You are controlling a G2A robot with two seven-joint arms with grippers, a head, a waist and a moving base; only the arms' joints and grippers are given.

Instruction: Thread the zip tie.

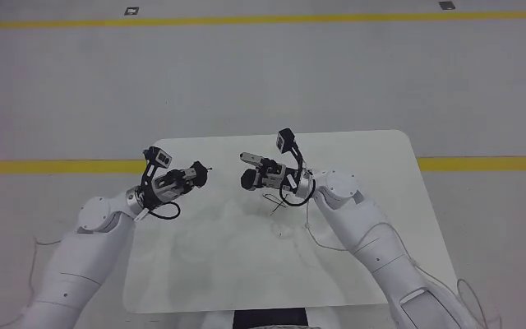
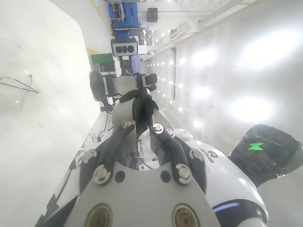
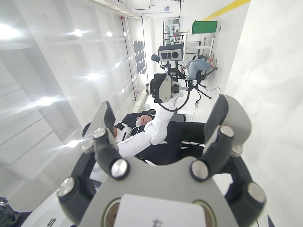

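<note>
We find the zip tie (image 2: 142, 113) gripped by the left gripper (image 2: 140, 102), whose fingers (image 2: 122, 112) are clenched on it. In the left wrist view it reads as a black strip bunched between the pads. The fingers hide much of its length, and we cannot tell its head from its tail. From the top view it shows as a short dark tip just past the left gripper (image 1: 200, 172), pointing toward the right gripper (image 1: 245, 178).

The right gripper (image 3: 164, 105) is released, with its fingers (image 3: 105, 119) spread wide. The two grippers face each other tip to tip, near but apart, with an open gap between them. They stand high above the surface.

A thin dark strand (image 1: 275, 206) lies on the table (image 1: 386, 164) close by the right wrist. It is too fine for us to say what it is. In the left wrist view the strand (image 2: 21, 85) lies well apart from the held tie.

Both grippers work over the far-left part of the table, near its far edge, and the left one is close to the rounded far-left corner. Bare surface extends toward the right edge and, between the two arms, toward the near edge. A yellow floor line (image 1: 49, 166) runs behind the table on both sides.
</note>
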